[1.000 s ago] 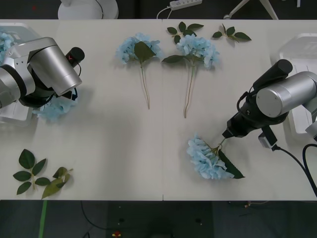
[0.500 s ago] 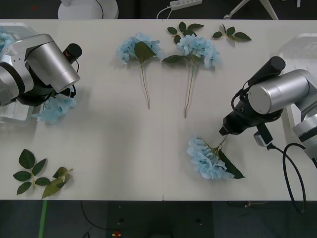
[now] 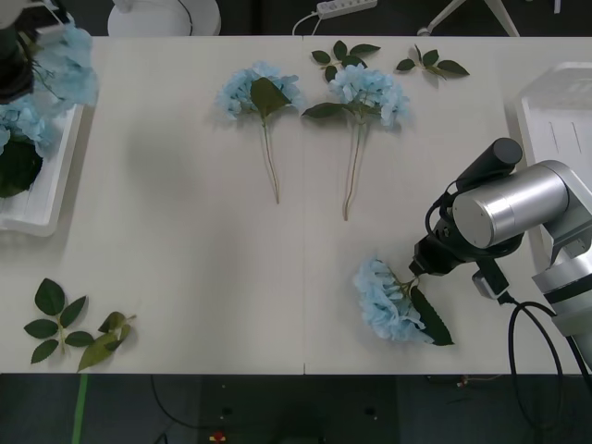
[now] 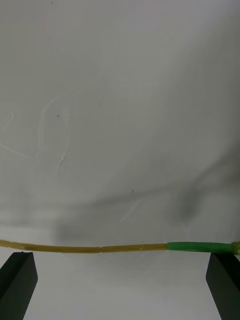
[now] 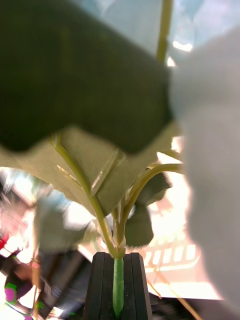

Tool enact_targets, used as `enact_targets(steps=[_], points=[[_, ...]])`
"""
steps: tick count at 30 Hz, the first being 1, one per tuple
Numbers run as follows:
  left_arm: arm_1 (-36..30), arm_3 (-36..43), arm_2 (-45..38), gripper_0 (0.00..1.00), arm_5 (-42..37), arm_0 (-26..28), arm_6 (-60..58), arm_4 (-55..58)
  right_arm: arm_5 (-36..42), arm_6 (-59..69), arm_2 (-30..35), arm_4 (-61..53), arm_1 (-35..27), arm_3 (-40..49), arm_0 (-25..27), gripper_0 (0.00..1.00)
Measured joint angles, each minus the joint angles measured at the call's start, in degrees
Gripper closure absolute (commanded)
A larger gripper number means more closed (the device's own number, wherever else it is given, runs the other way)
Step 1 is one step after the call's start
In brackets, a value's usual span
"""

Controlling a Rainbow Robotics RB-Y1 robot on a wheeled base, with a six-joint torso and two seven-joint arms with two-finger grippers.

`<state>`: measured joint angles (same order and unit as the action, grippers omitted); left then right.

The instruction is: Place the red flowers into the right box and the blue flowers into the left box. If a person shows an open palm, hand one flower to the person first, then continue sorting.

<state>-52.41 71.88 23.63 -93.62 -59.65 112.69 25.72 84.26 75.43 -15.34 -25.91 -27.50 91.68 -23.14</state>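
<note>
Left gripper [image 5: 118, 280] clamped on a blue flower stalk [image 5: 118, 285] above the left box [image 3: 55, 176]; right gripper [image 4: 120, 280] spread open over another stem [image 4: 100, 248].

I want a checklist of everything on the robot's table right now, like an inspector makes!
Surface: white table, two panels with a seam down the middle.
Job's things: left box holds blue flowers; two flowers lie at the far side; one flower lies near the right arm; right box at the right edge.
Clutter: loose leaf sprigs.
Grippers: left gripper shut on a flower stem; right gripper open, the near flower's stalk running crosswise past both its fingertips.
Cables: black cable by the right arm.
Surroundings: power strip behind the table.
</note>
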Motion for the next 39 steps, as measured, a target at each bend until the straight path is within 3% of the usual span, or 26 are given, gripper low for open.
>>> enact_targets(steps=[7,20,24,28,37,39], points=[[-3.18,10.95,-23.5,1.0,-5.58,12.61,-0.45,-9.26,4.33,0.0,2.65,5.27,2.1,0.06,0.01,0.0],[-6.61,11.97,-42.83,1.0,-4.16,31.43,-0.44,-8.68,6.32,-0.72,6.97,9.67,4.48,0.37,0.02,0.0],[-7.1,12.39,-44.09,1.0,1.69,38.55,-0.36,-7.87,8.76,-11.98,6.85,7.02,4.48,0.37,0.02,0.0],[-7.13,12.47,-43.28,1.0,7.4,43.1,-0.22,-6.68,8.57,-8.93,6.44,7.05,4.47,0.38,0.02,0.0],[-7.34,12.63,-32.76,0.99,14.25,43.66,0.21,-5.63,6.78,-7.69,6.33,4.56,3.9,0.4,-0.17,0.0],[-7.36,12.67,-31.04,0.82,15.3,43.66,0.21,-4.67,6.78,-13.79,6.33,2.11,2.76,0.4,-0.55,0.0]])
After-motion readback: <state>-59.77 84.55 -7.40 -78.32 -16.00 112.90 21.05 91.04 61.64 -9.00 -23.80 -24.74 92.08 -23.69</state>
